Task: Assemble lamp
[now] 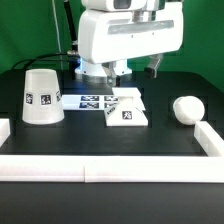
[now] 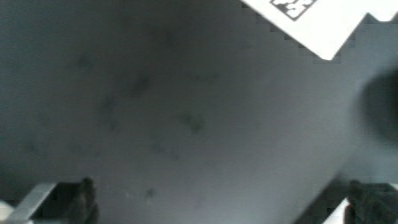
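– On the black table (image 1: 110, 142), where do the lamp's parts lie?

– Three white pieces, all apart from one another. The shade (image 1: 40, 97) stands wide end down toward the exterior view's left, with a square tag on its wall. The base (image 1: 127, 110) sits near the middle, a tag on the face turned to the camera, and its far edge is just beside the marker board (image 1: 88, 100). The bulb (image 1: 186, 108) lies alone toward the exterior view's right.

– And the gripper (image 1: 136, 70)?

– It hangs below the arm's bulky white body (image 1: 125, 35). In the exterior view it is behind the base, and it touches none of the three parts.

– Does it have hold of anything?

– No. In the wrist view the two fingers (image 2: 63, 200) stand wide apart at opposite sides of the picture. Between them there is only bare dark tabletop, so the jaws are spread and empty.

– What else does the wrist camera catch?

– A tagged white corner (image 2: 299, 18) pokes in at one edge. I cannot tell whether it belongs to the base or the marker board.

– What borders the table?

– White rails (image 1: 110, 165) run along the near edge and up both sides.
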Controlling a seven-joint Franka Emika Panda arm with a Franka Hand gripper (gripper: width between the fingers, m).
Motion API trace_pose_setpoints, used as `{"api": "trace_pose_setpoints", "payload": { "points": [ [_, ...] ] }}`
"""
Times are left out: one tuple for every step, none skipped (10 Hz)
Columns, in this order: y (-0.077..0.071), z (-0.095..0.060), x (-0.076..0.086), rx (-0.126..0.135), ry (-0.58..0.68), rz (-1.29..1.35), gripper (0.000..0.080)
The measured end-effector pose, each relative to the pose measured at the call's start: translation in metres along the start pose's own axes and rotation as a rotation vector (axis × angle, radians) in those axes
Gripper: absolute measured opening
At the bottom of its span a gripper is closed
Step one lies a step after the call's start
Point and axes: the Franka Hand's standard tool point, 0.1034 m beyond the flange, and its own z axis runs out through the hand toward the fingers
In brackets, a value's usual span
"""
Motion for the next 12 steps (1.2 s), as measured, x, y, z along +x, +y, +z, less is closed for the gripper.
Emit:
{"api": "trace_pose_setpoints", "payload": {
  "points": [
    [0.001, -0.001, 0.003, -0.002, 0.003, 0.018, 0.0699],
    [0.000, -0.001, 0.003, -0.001, 0.004, 0.081, 0.0699],
    [0.000, -0.001, 0.003, 0.000, 0.004, 0.137, 0.0699],
    [-0.001, -0.001, 0.004, 0.002, 0.004, 0.216, 0.0699],
    [-0.003, 0.000, 0.002, 0.007, 0.003, 0.286, 0.0699],
    [-0.006, 0.003, -0.003, 0.016, -0.006, 0.389, 0.0699],
    [-0.012, 0.007, -0.010, 0.024, -0.015, 0.480, 0.0699],
    [-0.018, 0.008, -0.020, 0.030, -0.027, 0.576, 0.0699],
    [-0.022, 0.010, -0.026, 0.037, -0.033, 0.643, 0.0699],
    [-0.026, 0.014, -0.032, 0.035, -0.025, 0.635, 0.0699],
    [-0.030, 0.019, -0.040, 0.034, -0.022, 0.627, 0.0699],
    [-0.033, 0.023, -0.045, 0.032, -0.014, 0.612, 0.0699]
  ]
}}
